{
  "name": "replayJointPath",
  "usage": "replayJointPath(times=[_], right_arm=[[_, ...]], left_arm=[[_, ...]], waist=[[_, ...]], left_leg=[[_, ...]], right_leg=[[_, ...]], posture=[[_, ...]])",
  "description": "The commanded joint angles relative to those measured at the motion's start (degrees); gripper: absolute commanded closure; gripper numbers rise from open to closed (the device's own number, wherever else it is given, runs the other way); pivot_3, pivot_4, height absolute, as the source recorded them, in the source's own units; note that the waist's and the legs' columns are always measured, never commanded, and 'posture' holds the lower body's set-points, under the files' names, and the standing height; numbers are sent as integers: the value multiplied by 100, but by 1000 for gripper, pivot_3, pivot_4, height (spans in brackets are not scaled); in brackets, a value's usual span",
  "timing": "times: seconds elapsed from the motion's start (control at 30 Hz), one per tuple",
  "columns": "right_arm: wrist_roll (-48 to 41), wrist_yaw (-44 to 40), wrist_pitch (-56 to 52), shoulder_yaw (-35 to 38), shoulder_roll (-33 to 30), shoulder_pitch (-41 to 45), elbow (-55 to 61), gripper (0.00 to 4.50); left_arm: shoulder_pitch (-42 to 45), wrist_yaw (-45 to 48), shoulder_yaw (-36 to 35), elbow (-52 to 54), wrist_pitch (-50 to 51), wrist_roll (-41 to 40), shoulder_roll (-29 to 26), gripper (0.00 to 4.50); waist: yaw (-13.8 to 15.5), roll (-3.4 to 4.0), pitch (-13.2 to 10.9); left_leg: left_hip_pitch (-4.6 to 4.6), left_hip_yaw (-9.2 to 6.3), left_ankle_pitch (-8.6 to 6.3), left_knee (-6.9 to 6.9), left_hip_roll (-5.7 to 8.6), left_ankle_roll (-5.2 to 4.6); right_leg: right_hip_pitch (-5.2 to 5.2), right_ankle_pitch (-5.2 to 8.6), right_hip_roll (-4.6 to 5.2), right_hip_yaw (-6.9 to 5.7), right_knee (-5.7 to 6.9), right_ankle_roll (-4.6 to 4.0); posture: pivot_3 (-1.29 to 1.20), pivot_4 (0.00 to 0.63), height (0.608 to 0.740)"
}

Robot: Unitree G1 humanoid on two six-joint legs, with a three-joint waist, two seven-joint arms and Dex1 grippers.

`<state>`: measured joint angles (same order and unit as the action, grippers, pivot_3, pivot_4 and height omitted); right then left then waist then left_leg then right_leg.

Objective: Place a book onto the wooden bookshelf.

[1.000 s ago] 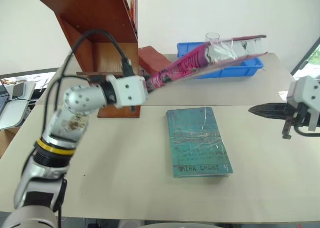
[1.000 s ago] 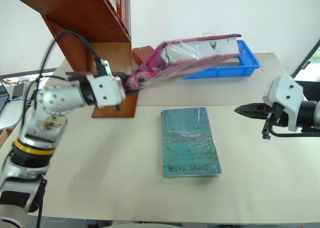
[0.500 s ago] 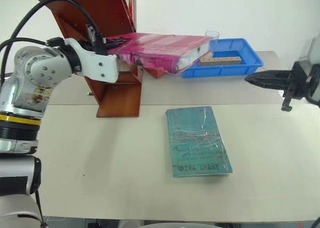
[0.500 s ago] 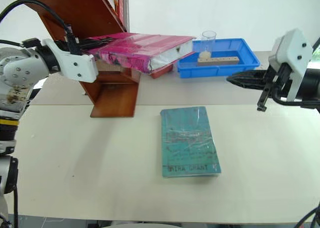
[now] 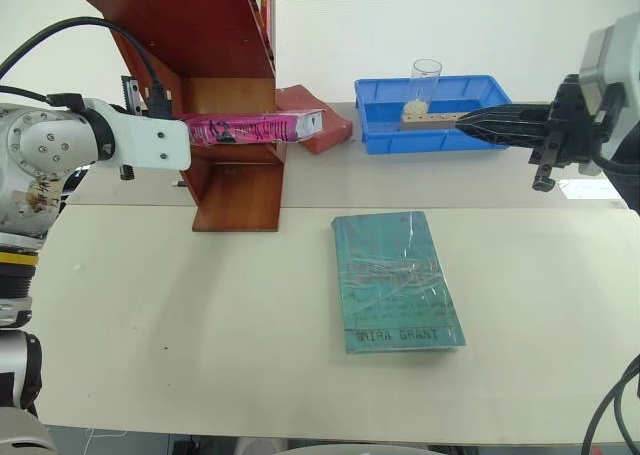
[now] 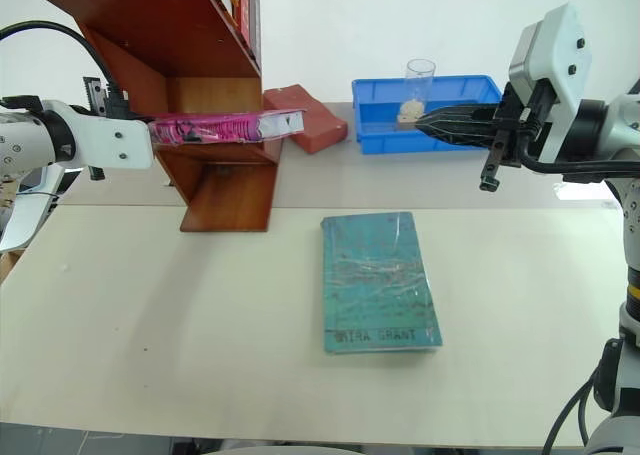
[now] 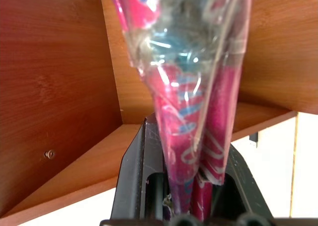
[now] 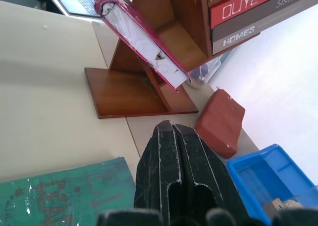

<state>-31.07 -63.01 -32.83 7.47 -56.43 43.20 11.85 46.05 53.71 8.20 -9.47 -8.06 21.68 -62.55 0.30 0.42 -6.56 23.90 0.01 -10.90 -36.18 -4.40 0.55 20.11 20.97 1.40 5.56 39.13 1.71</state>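
The left gripper (image 7: 191, 186) is clamped on the book (image 5: 255, 128), its two black fingers (image 7: 136, 171) pressed against the covers at one end so that the bright pink, plastic-wrapped paperback juts out from them. In the head views the book lies nearly level, spine facing the camera, reaching into the lower opening of the wooden bookshelf (image 5: 195, 35) at about ten o'clock in the scene, with its far end sticking out past the shelf's front edge. Whether the book already rests on the shelf board cannot be told.

The right gripper (image 6: 425, 122) is closed with nothing between its fingers, held in the air at about two o'clock and pointing toward the shelf, in front of the blue tray (image 5: 380, 125).

The pale tabletop (image 5: 200, 325) carries a teal-green book (image 5: 397, 280) lying flat near its middle. A red-brown block (image 5: 325, 115) sits just beside the bookshelf's base, between it and the tray. A clear cup (image 5: 424, 83) stands in the tray. Behind the table is a plain white wall (image 5: 400, 15). Upright books (image 8: 248, 10) stand on a higher shelf.
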Motion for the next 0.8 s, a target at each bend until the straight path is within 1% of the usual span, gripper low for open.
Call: replayJointPath(times=[0.03, 0.1, 0.13, 0.27, 0.3, 0.33, 0.5, 0.6, 0.67, 0.8], right_arm=[[-8, 72, 94, 112, 6, 135, 81, 4500], [6, 75, 114, 117, 20, 110, 75, 4500], [14, 79, 126, 119, 27, 98, 70, 4500], [41, 94, 145, 112, 73, 87, 54, 4500], [54, 94, 156, 107, 88, 88, 43, 4500], [67, 89, 168, 103, 100, 88, 31, 4500], [135, 52, 264, 77, 133, 129, -83, 4500], [176, 26, 330, 41, 156, 167, -152, 4500], [205, -4, 382, 17, 171, 188, -196, 4500], [270, -118, 505, -33, 139, 209, -295, 4500]], left_arm=[[30, -43, -165, -5, 37, 119, -203, 4272], [37, -30, -174, -54, 61, 146, -240, 3220], [48, -28, -178, -80, 53, 152, -256, 2865], [94, -17, -187, -148, 31, 151, -305, 768], [84, 12, -196, -139, 34, 138, -330, 364], [63, 38, -209, -122, 36, 126, -357, 114], [-95, 286, -351, 93, 121, -58, -582, 114], [-195, 556, -544, 300, 233, -357, -721, 114], [-265, 879, -854, 534, 692, -859, -748, 114], [-517, 1543, -1718, 957, 2028, -1972, -910, 114]], waist=[[-1, 1, 0], [-1, 1, 0], [-2, 1, 0], [-3, 1, 1], [-1, 0, 0], [0, 0, 0], [1, 1, 1], [3, 0, 1], [2, -2, -1], [-27, -4, -2]], left_leg=[[0, 0, 1, 1, 0, -1], [-3, 0, 1, 3, 0, -2], [-4, 0, 1, 3, -1, -2], [-11, 1, 1, 6, -2, -2], [-11, 1, 1, 6, -3, -2], [-11, 1, 1, 6, -3, -2], [-12, 4, 1, 5, -4, -2], [-13, 6, 1, 5, -7, -2], [-12, 9, 1, 5, -10, -2], [-13, 13, 1, 4, -16, -2]], right_leg=[[1, 0, 0, 0, 2, -1], [3, -1, 0, 0, 7, -2], [3, -1, -2, 0, 8, -2], [5, 0, -3, 0, 10, -1], [5, -1, -3, 0, 10, -1], [5, -1, -3, -1, 10, -1], [6, -1, -3, -1, 11, -2], [8, -1, -3, -2, 16, -2], [10, -1, -4, -3, 16, -2], [13, 1, -6, -7, 19, 0]], posture=[[0, 150, 649], [0, 150, 649], [0, 150, 649], [0, 150, 649], [0, 150, 649], [0, 150, 649], [0, 150, 649], [0, 150, 649], [0, 150, 649], [0, 150, 649]])
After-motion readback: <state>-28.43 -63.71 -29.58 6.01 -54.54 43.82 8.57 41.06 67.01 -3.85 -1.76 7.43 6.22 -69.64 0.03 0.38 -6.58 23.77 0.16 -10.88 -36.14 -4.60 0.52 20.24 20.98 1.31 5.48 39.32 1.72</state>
